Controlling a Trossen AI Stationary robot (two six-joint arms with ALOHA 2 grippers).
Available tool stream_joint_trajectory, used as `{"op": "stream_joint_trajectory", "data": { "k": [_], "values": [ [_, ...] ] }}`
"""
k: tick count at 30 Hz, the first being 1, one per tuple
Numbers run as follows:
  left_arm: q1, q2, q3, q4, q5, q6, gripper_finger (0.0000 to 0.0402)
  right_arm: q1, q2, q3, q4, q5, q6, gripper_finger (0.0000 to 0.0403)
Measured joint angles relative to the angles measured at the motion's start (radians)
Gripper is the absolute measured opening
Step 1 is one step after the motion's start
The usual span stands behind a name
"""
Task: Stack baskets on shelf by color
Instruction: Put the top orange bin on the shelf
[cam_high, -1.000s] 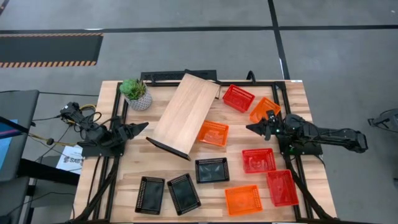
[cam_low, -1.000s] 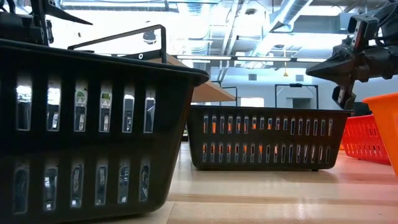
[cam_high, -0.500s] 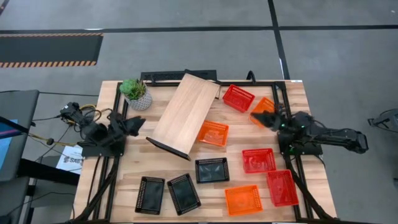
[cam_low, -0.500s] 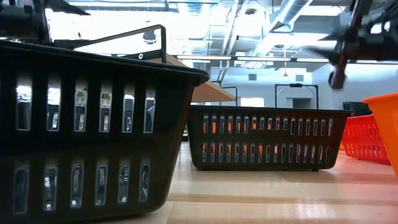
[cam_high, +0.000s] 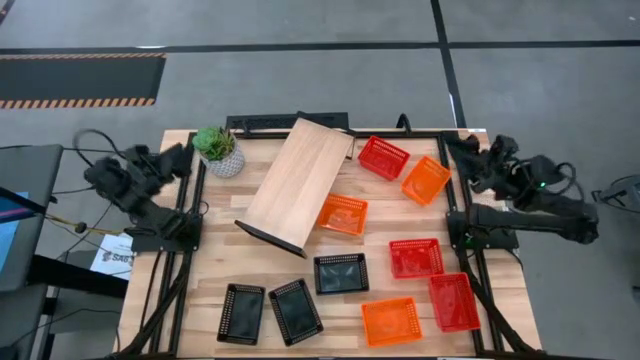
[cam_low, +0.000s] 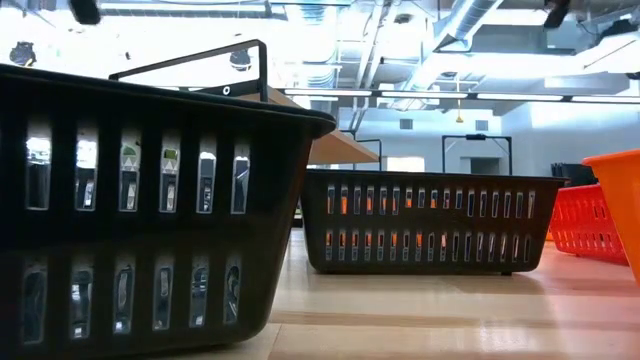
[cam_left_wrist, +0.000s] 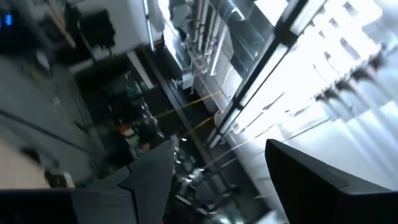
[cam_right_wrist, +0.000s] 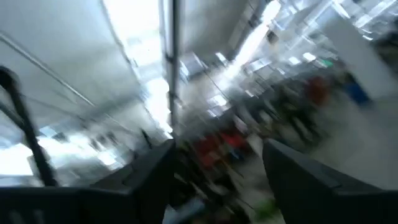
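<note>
Nine baskets lie singly on the slatted table. Orange ones: (cam_high: 425, 180), (cam_high: 343, 215), (cam_high: 391, 321). Red ones: (cam_high: 383, 157), (cam_high: 416, 258), (cam_high: 453, 301). Black ones: (cam_high: 341, 273), (cam_high: 296, 311), (cam_high: 241, 313). The shelf (cam_high: 298, 185) lies slantwise at the table's middle, no basket on it. My left gripper (cam_high: 178, 158) is raised over the left edge, open (cam_left_wrist: 217, 180), holding nothing. My right gripper (cam_high: 463, 150) is raised over the far right corner, open (cam_right_wrist: 217, 174), also free. Both wrist views face the ceiling.
A potted plant (cam_high: 220, 150) stands by the shelf's far left side. A dark metal frame (cam_high: 440, 134) runs around the table's far part. The low view shows a black basket (cam_low: 150, 200) close up, another (cam_low: 430, 220) behind it, and orange ones (cam_low: 615, 200) at the right.
Both arms have pulled back from the table's middle and tipped upward: the left gripper toward the left and far edges, the right gripper toward the right and far edges. They have risen out of the low view. The baskets and the shelf have stayed put.
</note>
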Motion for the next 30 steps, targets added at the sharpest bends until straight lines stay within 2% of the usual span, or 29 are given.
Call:
{"op": "stream_joint_trajectory", "data": {
  "k": [3, 6, 8, 11, 16, 21, 25, 30],
  "values": [
    [0.000, 0.100, 0.158, -0.158, -0.071, 0.043, 0.0242, 0.000, 0.091, 0.149, -0.285, 0.081, -0.025, 0.0270],
    [0.000, 0.190, 0.315, -0.381, -0.214, 0.017, 0.0242, 0.000, 0.202, 0.288, -0.584, 0.179, -0.015, 0.0270],
    [0.000, 0.239, 0.407, -0.529, -0.262, -0.025, 0.0242, 0.000, 0.280, 0.367, -0.778, 0.234, 0.032, 0.0270],
    [0.000, 0.297, 0.520, -0.715, -0.266, -0.113, 0.0242, -0.001, 0.389, 0.448, -1.017, 0.284, 0.118, 0.0270],
    [0.000, 0.353, 0.634, -0.992, -0.232, -0.310, 0.0242, -0.020, 0.526, 0.485, -1.322, 0.277, 0.236, 0.0270],
    [0.000, 0.371, 0.651, -1.179, -0.174, -0.481, 0.0242, -0.024, 0.688, 0.457, -1.463, 0.192, 0.251, 0.0270],
    [0.000, 0.377, 0.651, -1.301, -0.122, -0.631, 0.0242, -0.023, 0.794, 0.414, -1.442, 0.115, 0.225, 0.0270],
    [0.000, 0.388, 0.651, -1.385, -0.064, -0.747, 0.0242, -0.015, 0.926, 0.391, -1.394, 0.046, 0.146, 0.0270]
  ]
}}
